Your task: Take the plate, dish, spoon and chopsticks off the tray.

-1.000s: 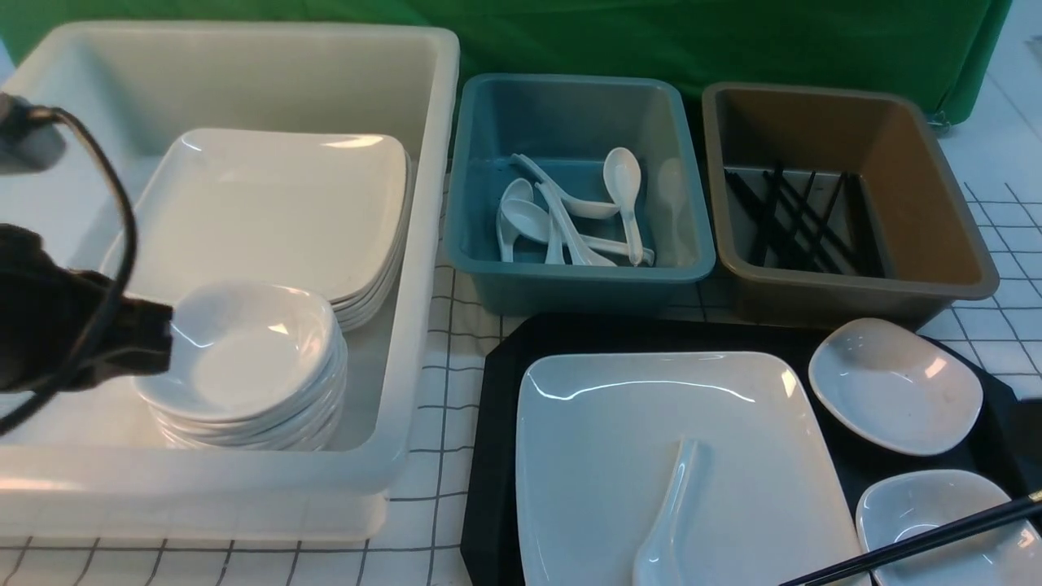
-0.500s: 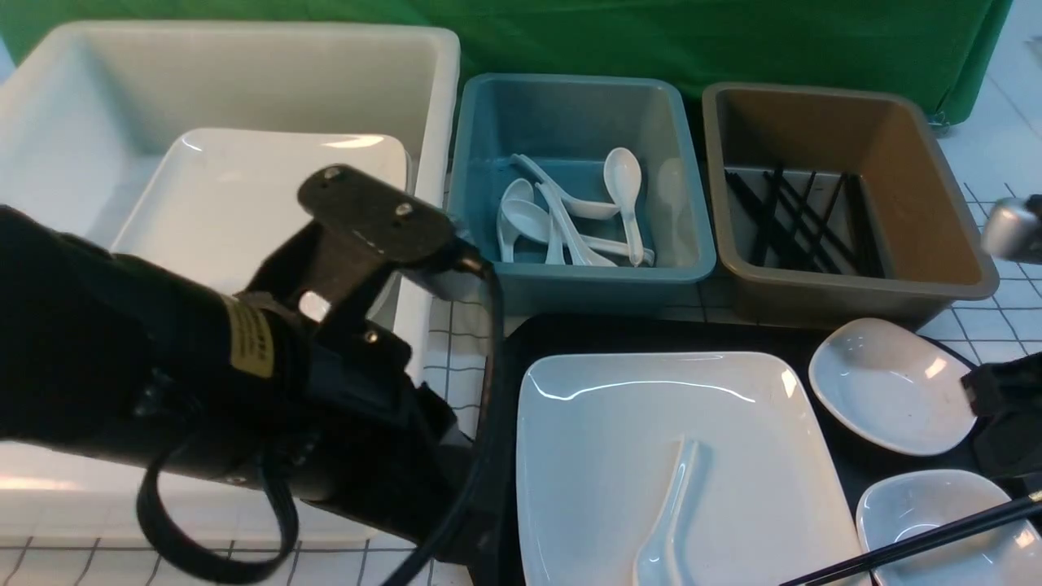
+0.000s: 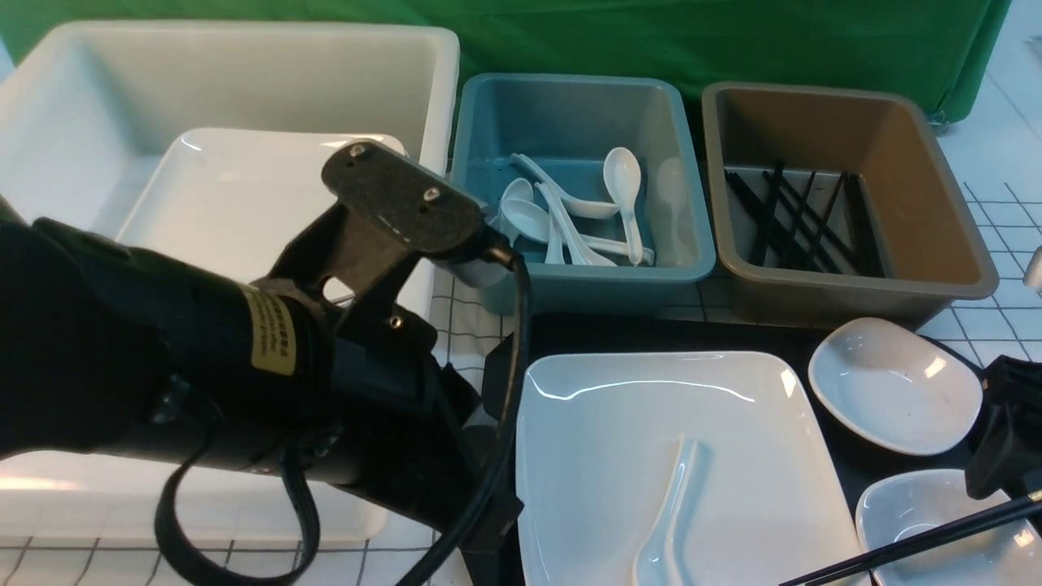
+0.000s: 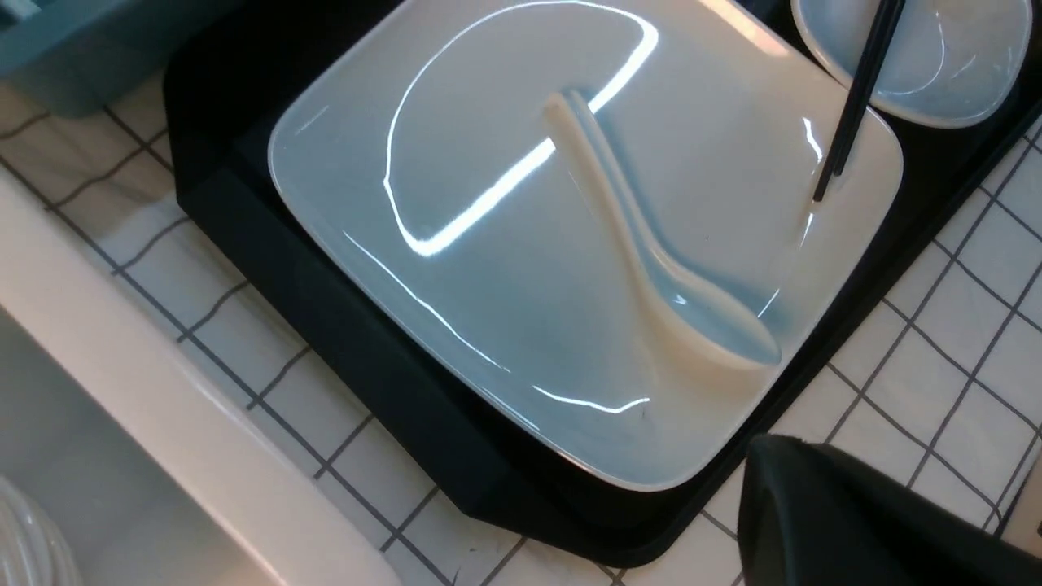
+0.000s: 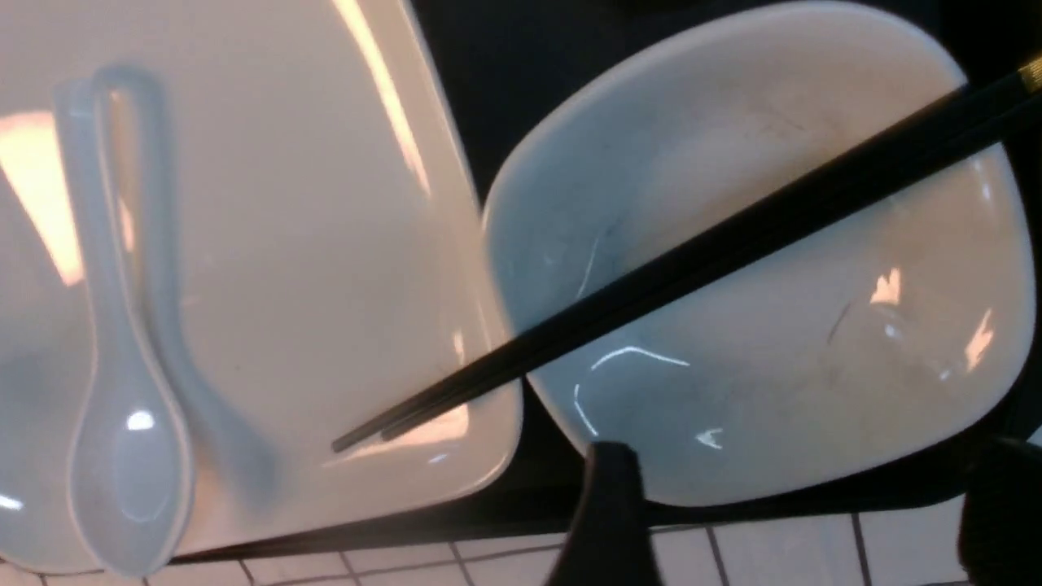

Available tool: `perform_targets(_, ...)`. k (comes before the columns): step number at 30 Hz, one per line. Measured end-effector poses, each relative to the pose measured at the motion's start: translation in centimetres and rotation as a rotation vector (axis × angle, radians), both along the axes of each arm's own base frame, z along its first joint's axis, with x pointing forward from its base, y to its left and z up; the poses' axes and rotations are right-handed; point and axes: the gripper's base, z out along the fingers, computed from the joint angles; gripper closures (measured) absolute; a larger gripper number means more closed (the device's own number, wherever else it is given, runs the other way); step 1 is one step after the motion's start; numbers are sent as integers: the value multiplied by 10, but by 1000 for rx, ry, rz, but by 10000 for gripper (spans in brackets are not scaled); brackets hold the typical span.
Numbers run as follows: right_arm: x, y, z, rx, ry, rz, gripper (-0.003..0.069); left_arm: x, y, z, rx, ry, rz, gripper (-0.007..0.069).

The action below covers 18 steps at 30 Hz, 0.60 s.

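right pincer (image 5: 806,452) wide open over dish (image 5: 814,358)

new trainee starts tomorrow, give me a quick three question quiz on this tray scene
1. True or false: the spoon lies on the square plate.
2. The chopsticks lie across: A the spoon, B the nearer dish, C neither.
3. How many small dishes sit on the black tray?
Key: 1 true; 2 B; 3 two, the nearer dish and the farther dish.
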Motion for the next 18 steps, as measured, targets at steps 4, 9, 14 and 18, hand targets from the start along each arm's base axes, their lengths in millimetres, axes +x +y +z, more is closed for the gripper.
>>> perform_targets(4, 12, -3, -19, -23, 44, -40, 102, 0, 0, 0, -4, -5, 1, 637)
perform_targets(9, 23, -4, -42, -26, 128, -86, 102, 0, 0, 0, -2, -7, 1, 637)
perform_targets(14, 27, -4, -58, -27, 190, -123, 102, 1, 0, 1, -8, -13, 2, 637)
perform_targets(18, 30, -4, -63, -28, 202, -157, 104, 1, -1, 1, -13, -19, 3, 637)
